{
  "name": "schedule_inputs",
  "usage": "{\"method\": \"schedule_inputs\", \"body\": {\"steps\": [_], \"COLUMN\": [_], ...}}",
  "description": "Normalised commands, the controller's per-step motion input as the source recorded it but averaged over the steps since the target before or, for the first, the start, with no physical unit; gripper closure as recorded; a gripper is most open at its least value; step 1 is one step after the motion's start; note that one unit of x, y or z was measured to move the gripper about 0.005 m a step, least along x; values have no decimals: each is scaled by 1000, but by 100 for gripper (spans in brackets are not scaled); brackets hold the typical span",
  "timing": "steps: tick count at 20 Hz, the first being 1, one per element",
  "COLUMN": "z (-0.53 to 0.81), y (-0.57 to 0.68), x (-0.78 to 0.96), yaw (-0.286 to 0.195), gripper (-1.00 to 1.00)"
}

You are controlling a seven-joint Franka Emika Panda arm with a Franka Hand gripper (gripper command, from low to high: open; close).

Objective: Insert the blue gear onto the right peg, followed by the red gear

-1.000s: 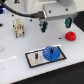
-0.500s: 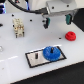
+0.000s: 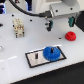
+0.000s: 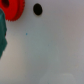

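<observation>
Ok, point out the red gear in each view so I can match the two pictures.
Exterior view: the red gear lies on the white table toward the exterior view's right, apart from the plate that carries the blue gear.
Wrist view: the red gear is cut off at a corner of the picture, beside a small black dot.
Shared landmark: the red gear itself on the white table; the blue gear is not clearly in the wrist view.

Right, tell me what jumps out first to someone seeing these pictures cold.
The blue gear grabs the eye first, sitting on the grey plate at the end toward the exterior view's right. Next is the red gear, lying alone on the white table further toward that right side. The gripper hangs above the table between them; its jaws hold nothing.
</observation>
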Motion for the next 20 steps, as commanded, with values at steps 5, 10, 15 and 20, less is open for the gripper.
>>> {"method": "schedule_inputs", "body": {"steps": [5,10,15,20], "z": [19,67,51,13], "y": [315,303,337,390], "x": [121,194,303,232], "yaw": [0,0,0,0], "gripper": [-100,-100,-100,-100]}}
